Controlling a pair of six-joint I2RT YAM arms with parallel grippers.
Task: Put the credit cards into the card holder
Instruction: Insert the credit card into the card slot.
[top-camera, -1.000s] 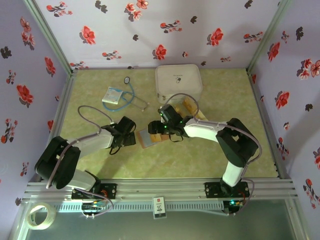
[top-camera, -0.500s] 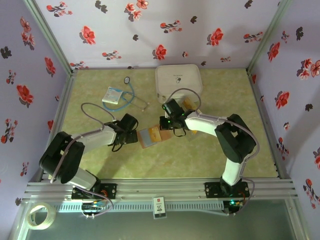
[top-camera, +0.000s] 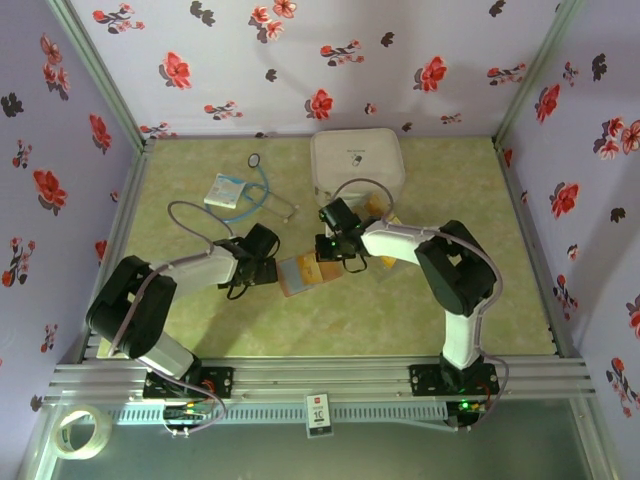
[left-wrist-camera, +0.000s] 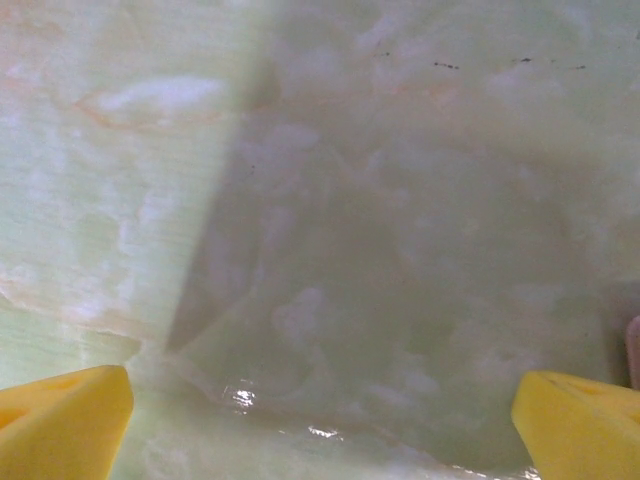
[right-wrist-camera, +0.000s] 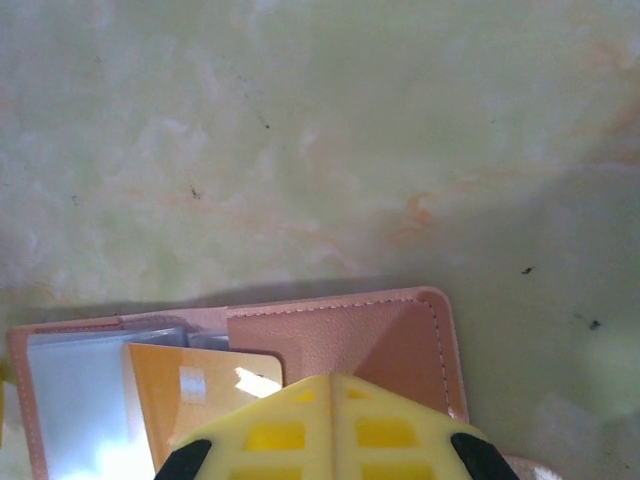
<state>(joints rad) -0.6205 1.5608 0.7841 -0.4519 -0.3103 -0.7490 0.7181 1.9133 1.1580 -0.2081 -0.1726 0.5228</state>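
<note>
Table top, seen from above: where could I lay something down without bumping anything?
Bare: the near strip of table in front of the card holder, and the right side beside the white case. Crowded: the middle, around packet, stethoscope and card holder.

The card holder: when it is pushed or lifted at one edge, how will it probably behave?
The card holder lies open and flat, so it would probably slide on the glossy table, not tip. Its stitched leather-like cover looks soft; lifted at one edge, it may fold. The credit card on it looks stiff and could slip off.
</note>
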